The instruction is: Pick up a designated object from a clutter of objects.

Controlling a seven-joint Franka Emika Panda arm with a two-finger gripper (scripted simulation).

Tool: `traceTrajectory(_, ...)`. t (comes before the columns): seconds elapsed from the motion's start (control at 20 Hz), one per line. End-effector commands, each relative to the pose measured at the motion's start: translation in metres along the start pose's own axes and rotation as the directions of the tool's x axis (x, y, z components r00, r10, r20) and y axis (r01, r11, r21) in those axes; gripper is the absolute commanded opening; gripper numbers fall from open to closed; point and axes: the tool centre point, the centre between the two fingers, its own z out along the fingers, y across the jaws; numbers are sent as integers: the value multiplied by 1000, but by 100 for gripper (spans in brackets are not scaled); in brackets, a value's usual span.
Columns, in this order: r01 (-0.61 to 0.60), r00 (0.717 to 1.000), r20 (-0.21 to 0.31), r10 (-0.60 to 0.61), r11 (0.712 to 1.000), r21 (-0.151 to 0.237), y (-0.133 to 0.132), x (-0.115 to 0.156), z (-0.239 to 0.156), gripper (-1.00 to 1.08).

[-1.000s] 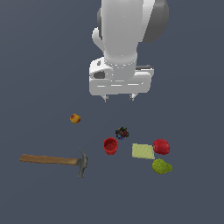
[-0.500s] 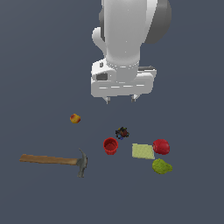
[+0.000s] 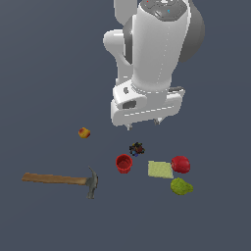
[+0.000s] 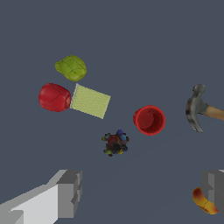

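Olive-green pear-like fruit lies untouched beside the red round object, the spread, empty fingers hanging high above the worktop, evidently for approach.

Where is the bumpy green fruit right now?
In the exterior view the bumpy green fruit lies at the lower right of the clutter, just below the red round object and beside the flat pale green square.
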Motion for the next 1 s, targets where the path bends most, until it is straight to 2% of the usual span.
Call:
traceTrajectory(0.0,65,998,2,-65,998,-7,-7,16,8,100)
traceTrajectory(0.2,186,983,5,-186,982,-16,-22,46,26,100)
traceTrajectory(0.45,333,943,9,-333,942,-23,-43,80,52,100)
traceTrajectory(0.7,470,883,12,-470,882,-24,-66,111,82,100)
traceTrajectory(0.95,592,806,11,-592,805,-23,-90,137,116,100)
